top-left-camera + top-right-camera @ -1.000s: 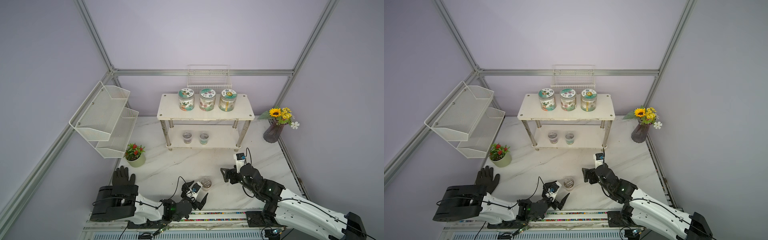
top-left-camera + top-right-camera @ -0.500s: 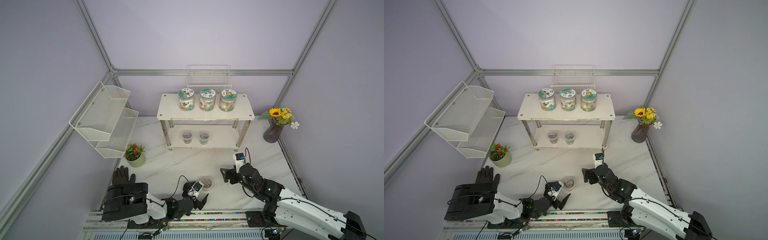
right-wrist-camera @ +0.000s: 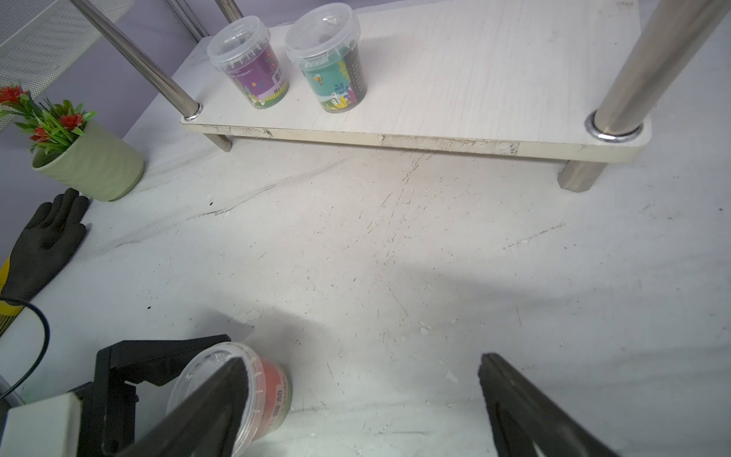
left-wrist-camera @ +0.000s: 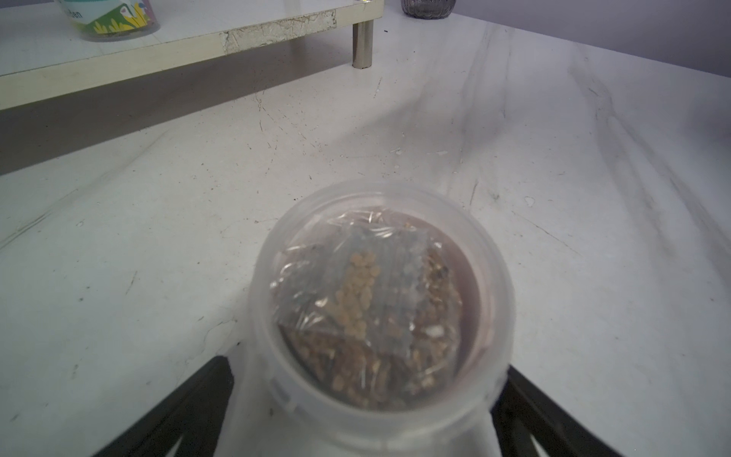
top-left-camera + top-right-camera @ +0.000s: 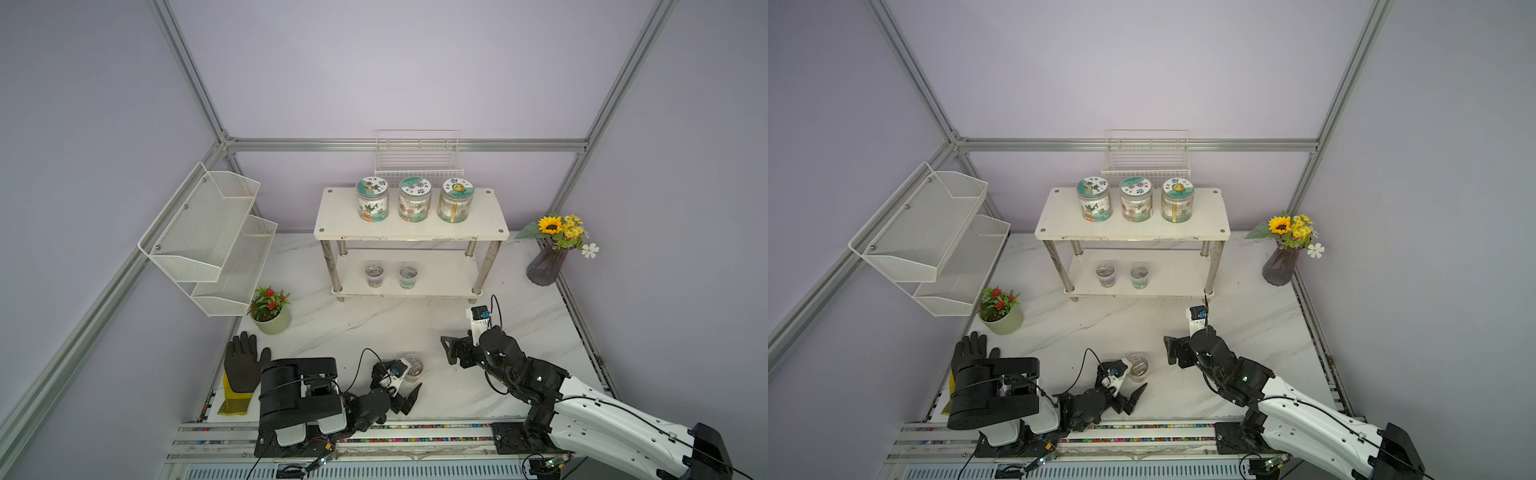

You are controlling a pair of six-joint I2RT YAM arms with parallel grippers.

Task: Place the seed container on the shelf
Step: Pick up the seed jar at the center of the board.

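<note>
Black glove [image 5: 243, 368] lies flat at the bench's [image 5: 374, 328] left edge. Next along, the left hand [image 5: 398, 379] is low, spread wide on either side of the seed container [image 5: 414, 368]. Touching or not, I cannot tell. Clear lid up, seeds showing through, that container sits on the bench near the front, well apart from the shelf [image 5: 482, 220]. Further right, the right hand [image 5: 451, 352] hovers spread, holding nothing.

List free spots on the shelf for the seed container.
Lower tier: bare right half, from the teal cup to the right legs; purple cup crowds the left. Top tier: front strip and ends; three jars fill the back.
</note>
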